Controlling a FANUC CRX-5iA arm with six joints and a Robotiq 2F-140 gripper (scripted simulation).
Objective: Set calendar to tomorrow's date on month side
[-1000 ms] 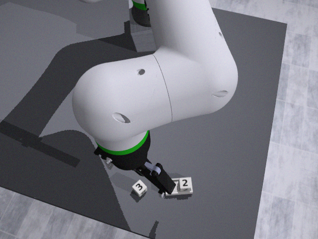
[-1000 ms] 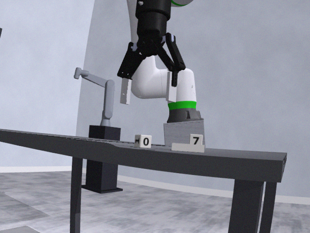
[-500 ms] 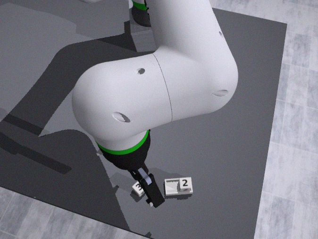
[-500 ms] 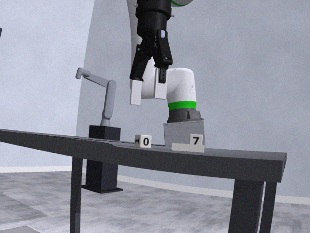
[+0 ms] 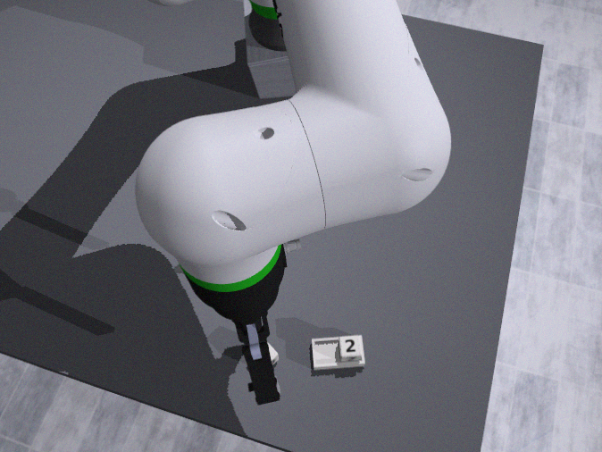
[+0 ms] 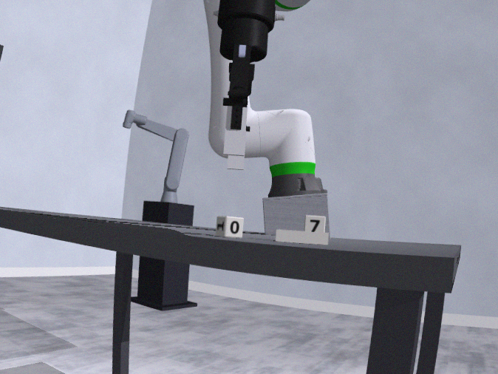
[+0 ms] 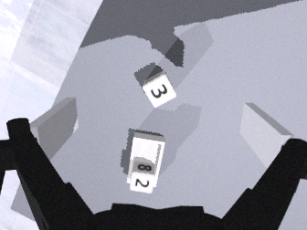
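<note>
The white calendar tray (image 5: 337, 355) lies near the table's front edge. One cube (image 5: 351, 346) sits in its right slot, with 2 on top, and its left slot is empty. In the exterior view this cube (image 6: 315, 224) shows a 7 above the tray (image 6: 301, 236). The second cube (image 6: 230, 227) lies loose on the table left of the tray and shows a 0 there. In the wrist view this loose cube (image 7: 160, 92) has 3 on top, beyond the tray (image 7: 146, 161). My gripper (image 6: 236, 159) is open and empty, well above the loose cube. It hides most of that cube in the top view, where the gripper (image 5: 260, 362) points down.
My own white arm (image 5: 291, 160) fills the middle of the top view. Its grey base block (image 6: 295, 213) stands behind the tray. A small grey arm on a black pedestal (image 6: 168, 209) stands beyond the table. The table's front edge is close to the tray.
</note>
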